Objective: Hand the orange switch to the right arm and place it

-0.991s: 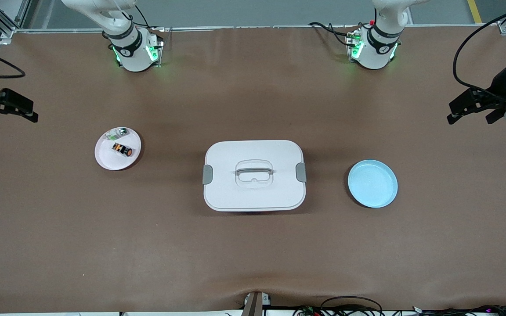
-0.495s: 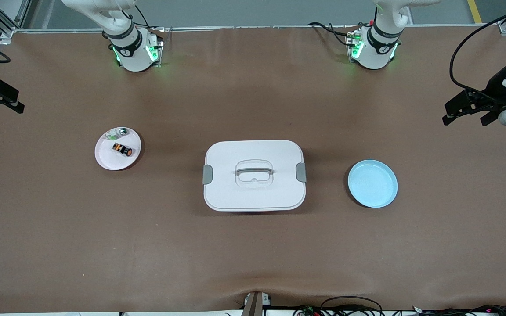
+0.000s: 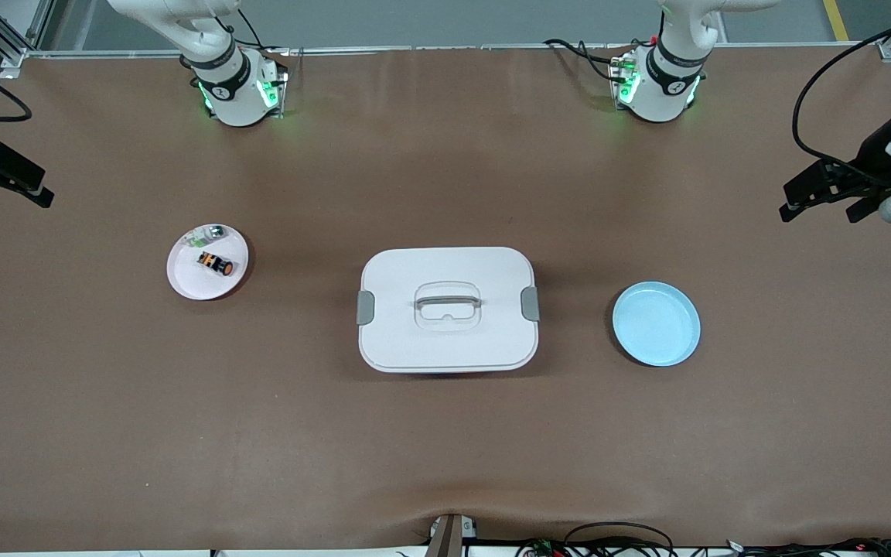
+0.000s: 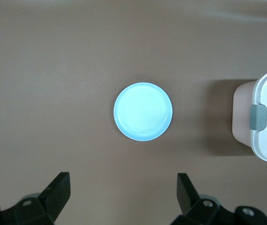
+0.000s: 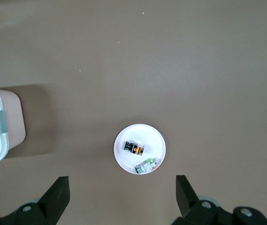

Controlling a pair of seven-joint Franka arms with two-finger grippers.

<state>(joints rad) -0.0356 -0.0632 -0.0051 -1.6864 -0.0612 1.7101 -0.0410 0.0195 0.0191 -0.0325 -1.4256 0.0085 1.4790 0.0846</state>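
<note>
The orange switch [image 3: 214, 263], a small black cylinder with an orange cap, lies on a white plate [image 3: 189, 280] toward the right arm's end of the table. In the right wrist view the orange switch [image 5: 135, 148] lies on that white plate [image 5: 150, 137], ahead of the fingers. My right gripper [image 3: 11, 189] hangs open and empty over bare table at that end, apart from the plate. My left gripper [image 3: 823, 210] is open and empty over bare table at the left arm's end. In their wrist views both the right gripper [image 5: 122, 187] and the left gripper [image 4: 123, 185] show wide gaps.
A clear-silver part with green marking [image 3: 210, 231] shares the white plate. A white lidded container [image 3: 446, 308] with a handle stands mid-table. An empty light blue plate [image 3: 656, 323] sits toward the left arm's end and shows in the left wrist view as the blue plate [image 4: 143, 111].
The right gripper drifted toward the table's end, then came partly back. The left gripper shifted slightly toward the middle of the table. Nothing on the table moved.
</note>
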